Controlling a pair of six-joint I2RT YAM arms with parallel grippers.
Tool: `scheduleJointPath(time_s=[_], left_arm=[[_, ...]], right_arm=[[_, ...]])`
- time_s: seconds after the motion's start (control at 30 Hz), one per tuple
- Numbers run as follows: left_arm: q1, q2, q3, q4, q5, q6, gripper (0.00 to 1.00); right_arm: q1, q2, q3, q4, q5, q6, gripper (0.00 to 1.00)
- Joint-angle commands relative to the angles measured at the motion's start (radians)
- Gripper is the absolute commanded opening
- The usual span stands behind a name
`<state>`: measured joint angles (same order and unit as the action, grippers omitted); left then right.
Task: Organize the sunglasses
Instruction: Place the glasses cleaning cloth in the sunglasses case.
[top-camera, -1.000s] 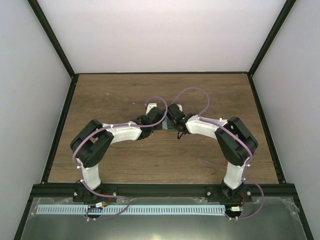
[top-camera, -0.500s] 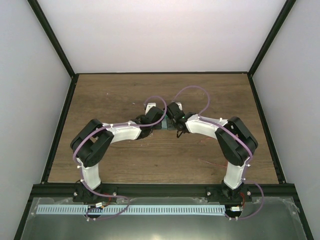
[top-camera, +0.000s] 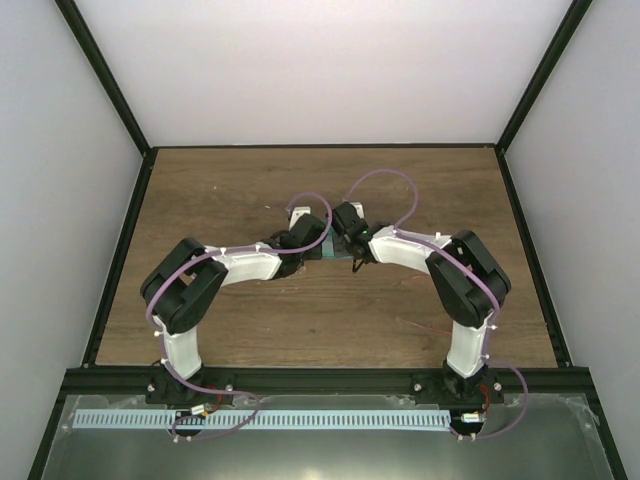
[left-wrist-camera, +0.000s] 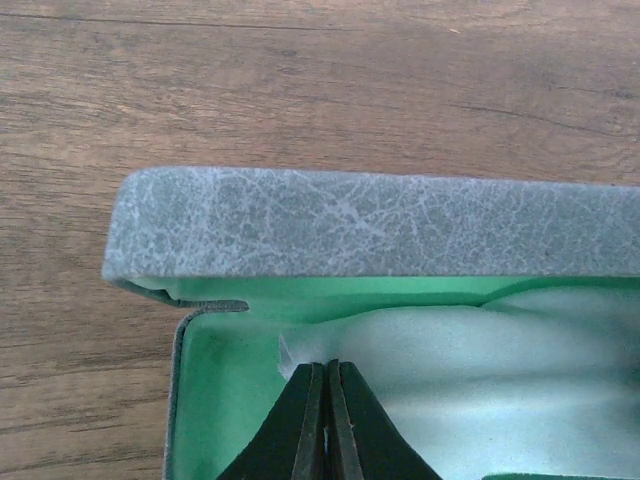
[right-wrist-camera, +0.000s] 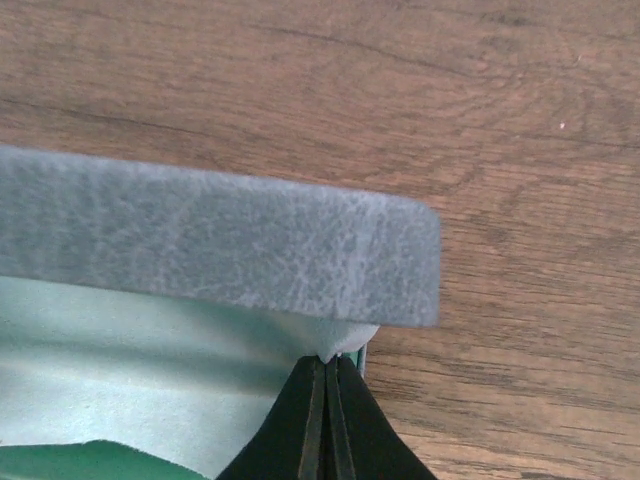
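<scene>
Grey-blue case (left-wrist-camera: 370, 225) stands open, its green inside mostly hidden under pale cloth (left-wrist-camera: 480, 350). Left pincer (left-wrist-camera: 325, 368) and right pincer (right-wrist-camera: 325, 366), both closed tight, pinch the cloth.

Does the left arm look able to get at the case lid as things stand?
Probably yes: its shut fingers sit over the cloth inside the open case, and the lid stands just beyond them with nothing between.
</scene>
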<state>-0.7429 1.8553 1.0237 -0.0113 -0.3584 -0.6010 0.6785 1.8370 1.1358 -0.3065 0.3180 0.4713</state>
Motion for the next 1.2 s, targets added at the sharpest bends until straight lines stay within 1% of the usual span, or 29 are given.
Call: scheduleJointPath(time_s=[0.0, 0.83, 0.97, 1.03, 1.17], left_arm=[[0.013, 0.007, -0.011, 0.01, -0.002, 0.001, 0.06], [0.034, 0.057, 0.01, -0.019, 0.013, -0.002, 0.06], [0.035, 0.062, 0.013, -0.023, 0.016, -0.003, 0.15], [0.035, 0.062, 0.012, -0.025, 0.014, -0.006, 0.21], [0.035, 0.059, 0.012, -0.028, 0.013, -0.008, 0.26]], right_arm=[[-0.011, 0.033, 0.046, -0.01, 0.019, -0.005, 0.01], [-0.011, 0.068, 0.058, -0.015, -0.009, -0.009, 0.01], [-0.011, 0.067, 0.056, -0.016, -0.014, -0.009, 0.01], [-0.011, 0.068, 0.056, -0.015, -0.018, -0.01, 0.01], [-0.011, 0.067, 0.056, -0.016, -0.017, -0.011, 0.01]])
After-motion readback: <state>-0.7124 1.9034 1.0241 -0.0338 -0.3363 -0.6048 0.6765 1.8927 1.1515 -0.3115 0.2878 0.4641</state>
